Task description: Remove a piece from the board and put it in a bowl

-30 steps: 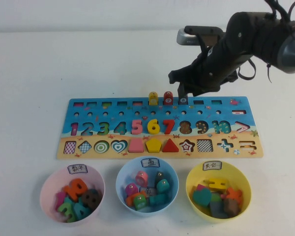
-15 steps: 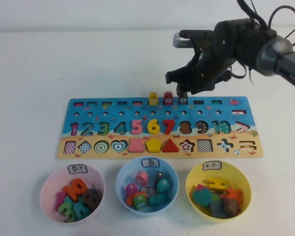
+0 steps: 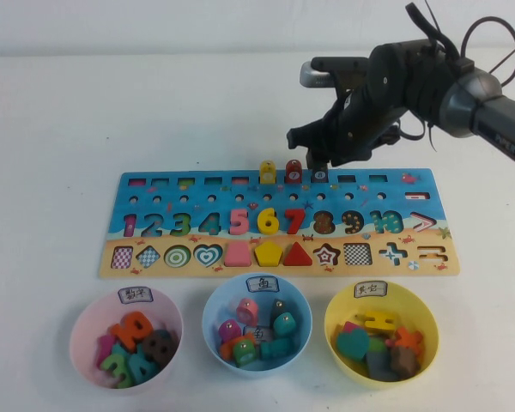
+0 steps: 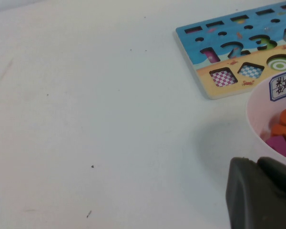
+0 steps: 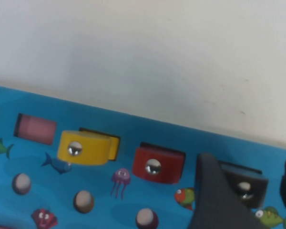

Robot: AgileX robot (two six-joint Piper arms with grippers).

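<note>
The board (image 3: 249, 190) lies across the middle of the table. In its top row stand a yellow peg (image 3: 267, 172), a red peg (image 3: 293, 172) and the piece (image 3: 320, 175), a dark brown peg. My right gripper (image 3: 318, 163) hangs right over the piece. In the right wrist view the gripper (image 5: 251, 200) is open, with the piece (image 5: 245, 187) between its fingers (image 5: 214, 200) and a gap on one side. The light blue bowl (image 3: 208, 318) sits in front of the board and holds several pegs. My left gripper (image 4: 255, 161) hangs above the table beside the pink bowl (image 4: 257, 119), shut and holding nothing.
A pink bowl (image 3: 75, 335) with number pieces stands front left and a yellow bowl (image 3: 431, 322) with shape pieces front right. Several number and shape pieces still sit in the board. White table stretches behind the board.
The right arm's upper links have moved to the left, while the gripper tip has stayed over the dark piece, sliding slightly left. Jaws stay equally wide. No piece has moved.
</note>
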